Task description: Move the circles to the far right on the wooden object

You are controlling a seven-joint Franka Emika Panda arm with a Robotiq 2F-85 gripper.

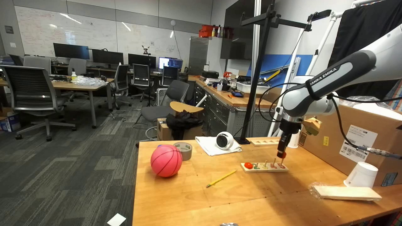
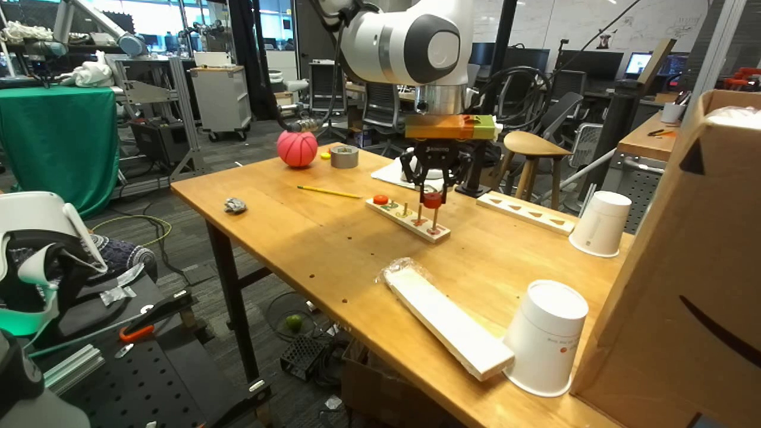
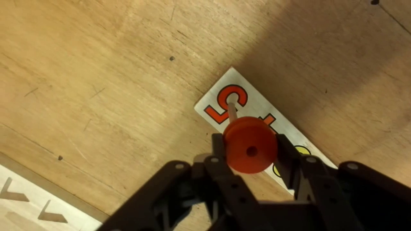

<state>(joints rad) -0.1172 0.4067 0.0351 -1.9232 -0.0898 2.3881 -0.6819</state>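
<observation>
Left circle (image 1: 248,165) likely still to move – right circle (image 1: 284,155) looks nearly placed

Right of centre in an exterior view, the board (image 1: 265,169) has one on its left end; at its right end, marked "5" in the wrist view, the jaws clamp the other at a peg (image 1: 282,161) tip – threaded or not, unclear. Upper right, the arm (image 1: 342,69) reads "RANKA EMIKA"; the label's start is hidden.

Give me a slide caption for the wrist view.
Gripper holding a red disc above the numbered wooden board, with a peg standing at the 5.
</observation>
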